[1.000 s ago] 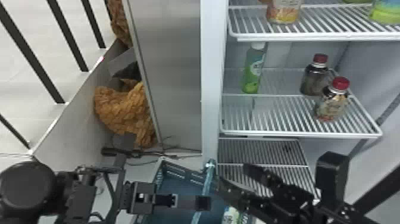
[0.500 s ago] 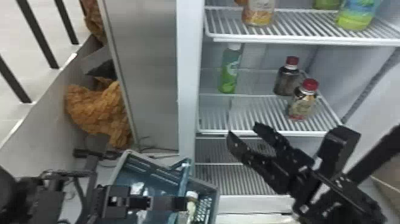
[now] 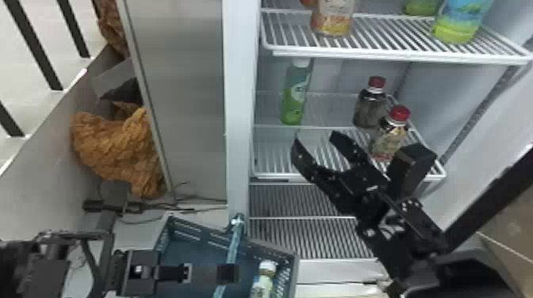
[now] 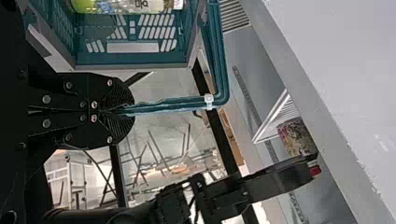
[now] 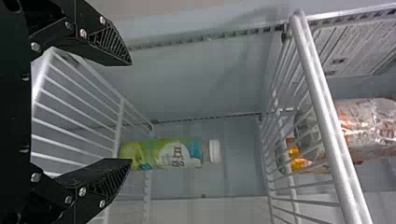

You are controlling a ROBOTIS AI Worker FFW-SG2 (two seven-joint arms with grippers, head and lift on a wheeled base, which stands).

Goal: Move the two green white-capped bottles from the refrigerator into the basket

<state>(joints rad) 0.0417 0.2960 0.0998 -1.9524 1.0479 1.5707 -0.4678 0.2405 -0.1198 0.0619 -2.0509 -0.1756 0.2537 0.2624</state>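
In the head view, dark bars (image 3: 35, 47) slant across a pale floor (image 3: 39, 12). Beside them, a low grey partition (image 3: 47, 162) runs close to crumpled brown material (image 3: 115, 146). Thin dark cables (image 3: 194, 209) lie near the foot of a flat grey panel (image 3: 178, 99). The left wrist view shows a pale frame (image 4: 70, 182) in bright light.

Can make out no word, number or brand for certain. Shows dark characters on the white patch of the label (image 5: 173, 156) around the green, white-capped plastic bottle (image 5: 208, 151) on the white wire shelf (image 3: 273, 160). Carries more dark print on the green, white-capped plastic bottle with a pale label (image 4: 121, 5) inside the teal plastic basket (image 4: 130, 59), likewise too small or blurred to read.
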